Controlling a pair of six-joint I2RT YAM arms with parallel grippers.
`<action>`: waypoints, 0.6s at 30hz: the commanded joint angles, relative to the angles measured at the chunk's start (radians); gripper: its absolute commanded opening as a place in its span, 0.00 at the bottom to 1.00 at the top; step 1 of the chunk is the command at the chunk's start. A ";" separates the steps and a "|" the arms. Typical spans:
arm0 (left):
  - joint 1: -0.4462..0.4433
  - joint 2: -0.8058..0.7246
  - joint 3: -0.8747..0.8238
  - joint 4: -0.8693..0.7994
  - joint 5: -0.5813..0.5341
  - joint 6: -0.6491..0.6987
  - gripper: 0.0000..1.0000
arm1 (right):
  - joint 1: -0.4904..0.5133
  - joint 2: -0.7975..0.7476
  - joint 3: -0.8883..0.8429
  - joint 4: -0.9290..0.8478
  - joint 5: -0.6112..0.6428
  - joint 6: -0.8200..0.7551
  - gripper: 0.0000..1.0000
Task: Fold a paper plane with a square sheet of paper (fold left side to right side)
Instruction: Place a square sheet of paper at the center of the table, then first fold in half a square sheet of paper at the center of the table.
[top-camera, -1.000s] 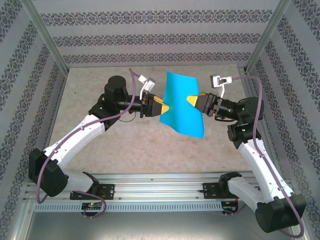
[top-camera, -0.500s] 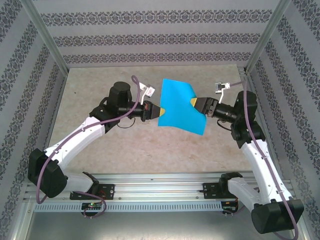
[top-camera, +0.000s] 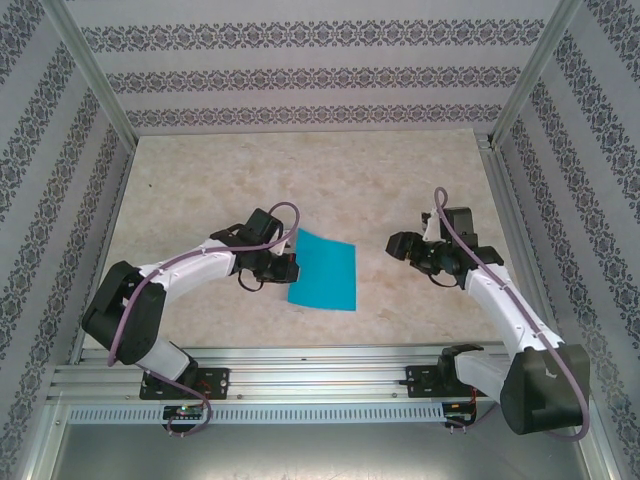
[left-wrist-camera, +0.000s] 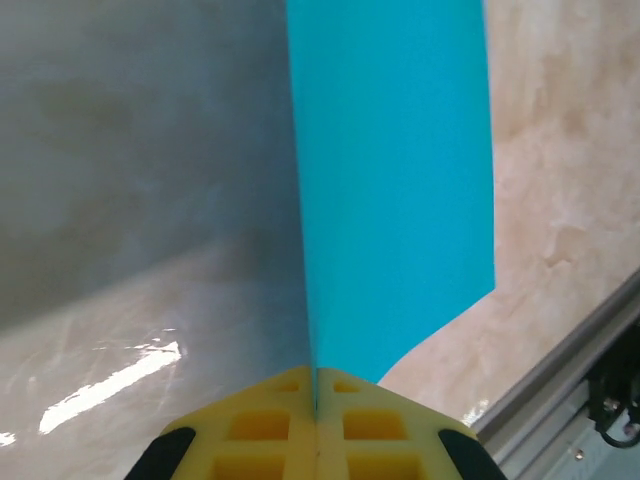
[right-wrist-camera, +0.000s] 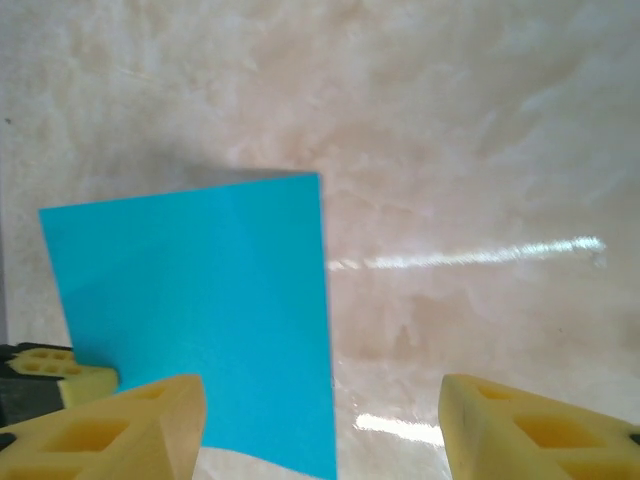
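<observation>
The square sheet of paper (top-camera: 325, 272) is bright cyan-blue and lies low and nearly flat over the table, midway between left and right. My left gripper (top-camera: 290, 266) is shut on its left edge. In the left wrist view the yellow fingers (left-wrist-camera: 270, 430) pinch the sheet (left-wrist-camera: 390, 180), which shows its broad face and runs away from the jaws (left-wrist-camera: 316, 378). My right gripper (top-camera: 398, 244) stands open to the right of the sheet, apart from it. In the right wrist view its fingers (right-wrist-camera: 130, 425) are spread wide, with nothing between them, and the sheet (right-wrist-camera: 200, 310) lies ahead on the left.
The beige marbled tabletop (top-camera: 330, 180) is walled by patterned panels and metal posts (top-camera: 95, 75). An aluminium rail (top-camera: 320, 365) carrying both arm bases runs along the near edge and also shows at the lower right of the left wrist view (left-wrist-camera: 560, 370).
My right gripper let go of the sheet, opened and drew back to the right. My left gripper kept its grip and brought the sheet down from mid-air to just over the table, nearer the front.
</observation>
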 joint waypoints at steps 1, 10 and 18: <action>0.009 -0.003 0.039 -0.079 -0.094 0.027 0.00 | 0.050 0.015 -0.035 0.102 0.056 0.105 0.62; 0.010 0.049 0.069 -0.120 -0.107 0.078 0.04 | 0.235 0.128 -0.107 0.425 0.067 0.362 0.61; 0.009 0.029 0.076 -0.042 -0.012 0.045 0.44 | 0.360 0.355 -0.025 0.488 0.091 0.383 0.49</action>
